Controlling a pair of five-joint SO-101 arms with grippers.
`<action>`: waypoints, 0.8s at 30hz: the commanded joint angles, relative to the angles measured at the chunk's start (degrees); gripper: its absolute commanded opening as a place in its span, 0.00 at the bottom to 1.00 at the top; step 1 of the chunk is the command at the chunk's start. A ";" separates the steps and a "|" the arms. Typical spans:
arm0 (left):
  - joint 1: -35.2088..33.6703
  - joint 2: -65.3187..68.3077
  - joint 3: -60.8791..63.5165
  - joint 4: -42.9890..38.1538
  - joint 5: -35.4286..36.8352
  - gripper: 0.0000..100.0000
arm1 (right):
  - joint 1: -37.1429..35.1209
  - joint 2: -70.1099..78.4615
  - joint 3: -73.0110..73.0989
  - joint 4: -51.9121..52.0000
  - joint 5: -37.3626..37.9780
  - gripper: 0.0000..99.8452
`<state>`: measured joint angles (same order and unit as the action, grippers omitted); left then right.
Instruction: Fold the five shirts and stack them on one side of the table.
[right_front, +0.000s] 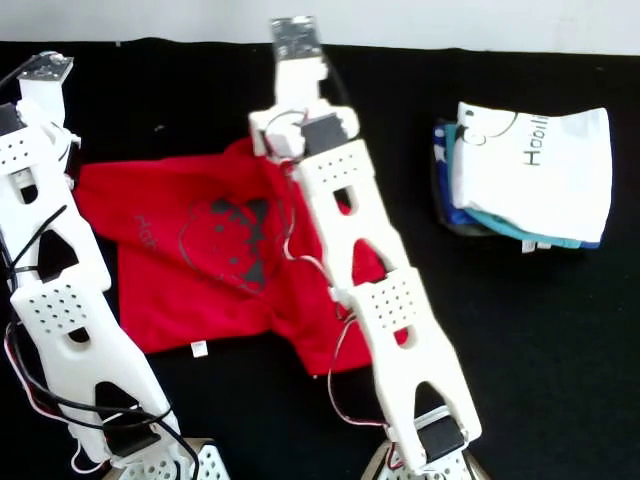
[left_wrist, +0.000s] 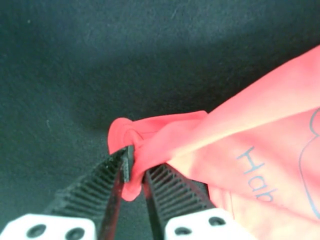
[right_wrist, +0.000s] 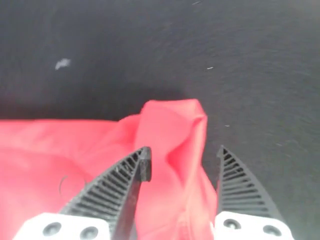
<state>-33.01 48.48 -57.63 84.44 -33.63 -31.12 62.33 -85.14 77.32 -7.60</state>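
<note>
A soft, light red cloth shirt (right_front: 200, 260) is spread rumpled on the black table (right_front: 540, 350), well apart from the stack of folded shirts (right_front: 525, 180) topped in white. Sagging is to be expected, so bunched ends are best pinched. By the left wrist view the left gripper (left_wrist: 136, 167) is shown clamped on the end farthest from the stack; by the right, the right gripper (right_wrist: 183, 155) gapes astride a nearer fold, nothing held. Only part of the outline is given from above.
</note>
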 joint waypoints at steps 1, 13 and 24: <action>-1.80 -1.10 -2.42 1.32 -0.44 0.01 | -1.27 1.36 3.03 -3.38 4.13 0.20; -7.52 -0.66 -11.12 10.20 -0.44 0.01 | 7.78 13.58 -0.66 -8.92 10.73 0.20; -5.67 -0.57 -11.03 10.37 -0.44 0.01 | 8.66 8.40 -15.60 1.19 1.93 0.20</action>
<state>-39.16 48.57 -66.51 94.20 -33.63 -22.07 76.48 -94.02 76.35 -3.82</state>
